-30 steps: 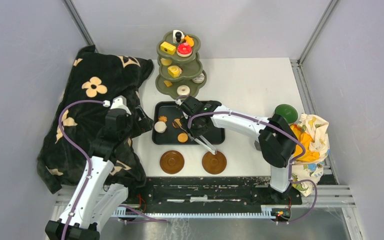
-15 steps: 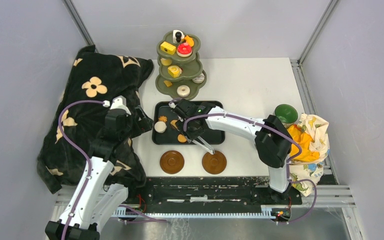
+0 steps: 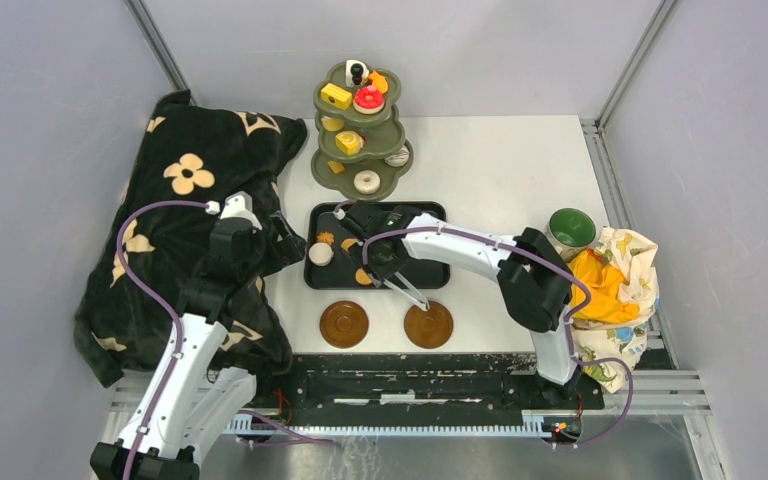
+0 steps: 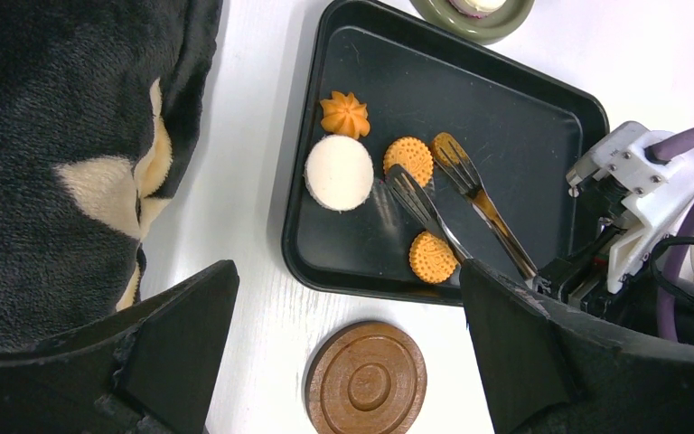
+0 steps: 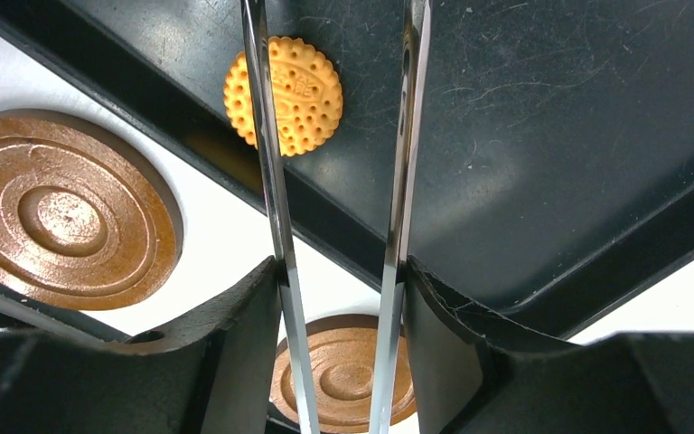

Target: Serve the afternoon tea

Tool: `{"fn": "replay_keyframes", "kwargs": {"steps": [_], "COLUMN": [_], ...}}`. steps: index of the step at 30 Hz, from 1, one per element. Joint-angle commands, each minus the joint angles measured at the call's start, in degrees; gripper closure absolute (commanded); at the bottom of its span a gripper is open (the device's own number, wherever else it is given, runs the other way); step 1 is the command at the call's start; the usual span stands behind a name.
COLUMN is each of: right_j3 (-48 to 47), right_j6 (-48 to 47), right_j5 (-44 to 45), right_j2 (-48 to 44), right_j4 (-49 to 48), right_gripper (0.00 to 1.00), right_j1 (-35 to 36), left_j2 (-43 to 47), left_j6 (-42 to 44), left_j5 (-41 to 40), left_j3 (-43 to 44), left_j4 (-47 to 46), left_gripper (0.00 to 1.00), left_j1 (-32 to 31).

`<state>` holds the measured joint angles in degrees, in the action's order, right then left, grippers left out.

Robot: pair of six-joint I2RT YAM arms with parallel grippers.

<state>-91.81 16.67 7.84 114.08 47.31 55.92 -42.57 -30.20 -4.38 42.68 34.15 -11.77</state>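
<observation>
My right gripper [image 5: 339, 280] is shut on the metal tongs [image 5: 267, 181] and holds them low over the black tray [image 5: 551, 136]. The tongs' arms stand apart, and the left one crosses a round orange cookie [image 5: 285, 95]. In the left wrist view the tong tips [image 4: 434, 212] flank a second cookie [image 4: 408, 160], next to a white cake [image 4: 339, 172] and an orange star pastry [image 4: 344, 113]. My left gripper [image 4: 348, 289] hangs open and empty by the left edge of the black tray. The green three-tier stand [image 3: 360, 130] carries several pastries.
A second saucer [image 3: 428, 325] lies near the table's front edge. A black flowered blanket [image 3: 190, 200] covers the left side. A green mug [image 3: 572, 228] and a yellow patterned cloth [image 3: 610, 285] sit at the right edge.
The right arm has shifted a little to the left over the tray, carrying the tongs with it. The left arm has not moved.
</observation>
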Motion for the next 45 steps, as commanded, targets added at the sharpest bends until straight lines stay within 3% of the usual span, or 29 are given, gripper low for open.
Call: {"fn": "replay_keyframes", "kwargs": {"steps": [1,5,9,12,19,28,35,45], "right_j3": [-3.8,-3.9,-3.2,-2.8,3.9,8.6,2.5,-11.7], "right_j6": [-0.7,-0.7,-0.8,-1.1,-0.5,1.7,0.6,-1.7], "right_j5": [2.1,1.9,2.0,2.8,5.7,0.5,1.7,1.7], "right_j2": [0.8,0.9,-0.4,-1.8,-10.3,-19.5,-20.6,-12.2], "right_j4": [-1.0,-1.5,-2.4,-2.3,-3.6,-4.7,-4.5,-2.1], "right_gripper": [0.45,0.47,0.66,0.71,0.71,0.71,0.71,0.69], "right_j1": [0.1,0.2,0.1,0.1,-1.7,-9.8,-11.8,-15.4], "left_j2": [0.8,0.6,0.5,0.6,0.9,0.4,3.0,3.0], "left_j6": [1.0,1.0,1.1,1.1,1.4,2.1,2.2,2.4], "left_j5": [-0.5,-0.5,-0.5,-0.5,-0.8,0.3,-0.5,-1.1], "left_j3": [-0.3,-0.2,-0.2,-0.2,0.5,0.7,0.6,0.8], "left_j4": [-1.7,-1.7,-1.7,-1.7,-0.9,-1.7,-0.6,-0.2], "left_gripper": [0.01,0.01,0.01,0.01,0.01,0.01,0.01,0.01], "left_j1": [-0.2,-0.2,-0.2,-0.2,-0.2,-0.2,-0.2,-0.2]}}
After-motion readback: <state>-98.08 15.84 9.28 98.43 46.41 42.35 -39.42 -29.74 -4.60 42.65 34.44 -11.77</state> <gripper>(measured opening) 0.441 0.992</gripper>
